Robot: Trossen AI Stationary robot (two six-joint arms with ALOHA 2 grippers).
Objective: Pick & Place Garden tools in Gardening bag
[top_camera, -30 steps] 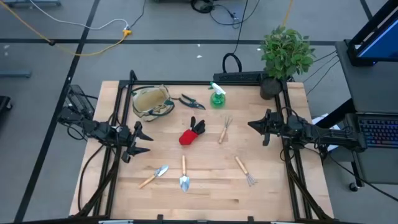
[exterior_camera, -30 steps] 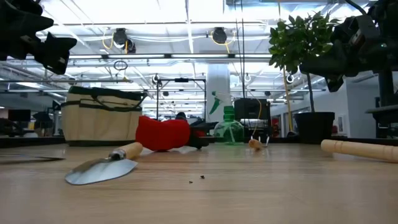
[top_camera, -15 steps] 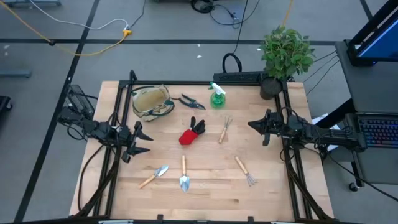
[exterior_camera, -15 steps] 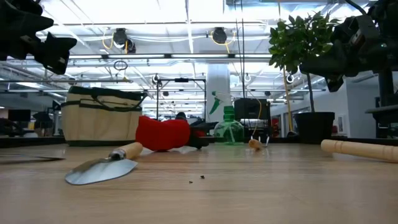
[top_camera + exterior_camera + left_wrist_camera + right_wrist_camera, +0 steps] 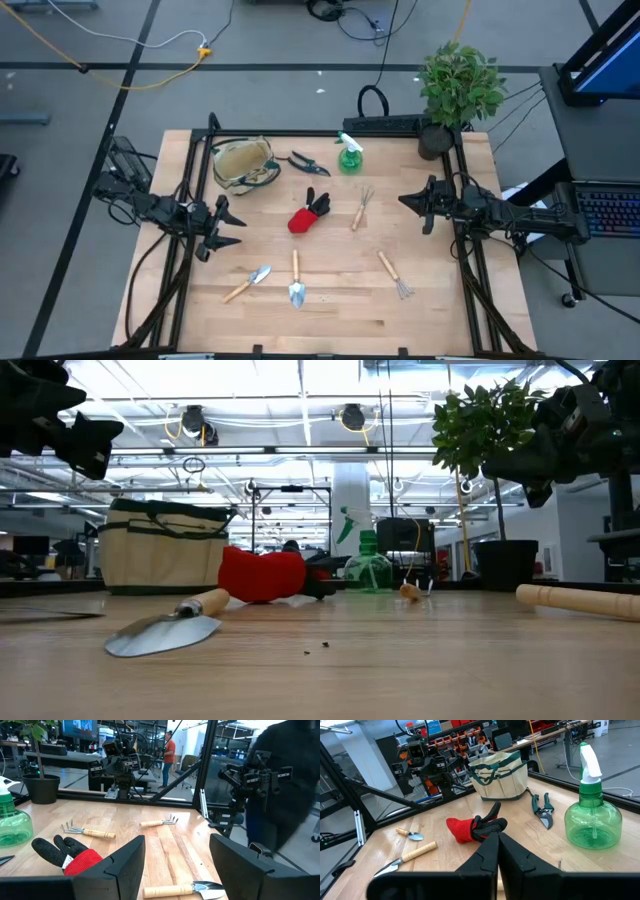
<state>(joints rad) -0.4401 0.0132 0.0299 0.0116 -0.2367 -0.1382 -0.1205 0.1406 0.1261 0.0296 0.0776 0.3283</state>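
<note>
Hovering, left tool: the left tool (image 5: 226, 228) hangs over the left edge of the worktop (image 5: 340, 310), its two fingers apart with nothing between them, pointing inward across the boards.
Nearest thing to it: the red-and-black glove (image 5: 308, 214) lies straight ahead, toward the middle of the worktop, its red cuff on the side facing this tool and its dark fingers trailing away toward the far edge (so the long axis runs diagonally across the tool's line of reach).
Also close: a wooden-handled trowel (image 5: 248, 283) lies off to the near side of the left tool, handle end toward the front-left corner, blade toward the centre; a second trowel (image 5: 296, 280) lies just beside it, its axis running front to back.
Gardening bag: the gardening bag (image 5: 244, 164) stands at the far-left part of the worktop, on the left arm's side and near its tool, mouth up.
Right tool: the right tool (image 5: 412, 203) waits over the right part of the worktop with its fingers pressed together, holding nothing.
Things nearer the right arm: a fork rake (image 5: 361, 209) and another fork rake (image 5: 394, 275).
Far edge: pruning shears (image 5: 308, 161) and the spray bottle (image 5: 349, 155) sit beside the bag.
Judgement: the left arm seems better placed for glove and bag alike.
</note>
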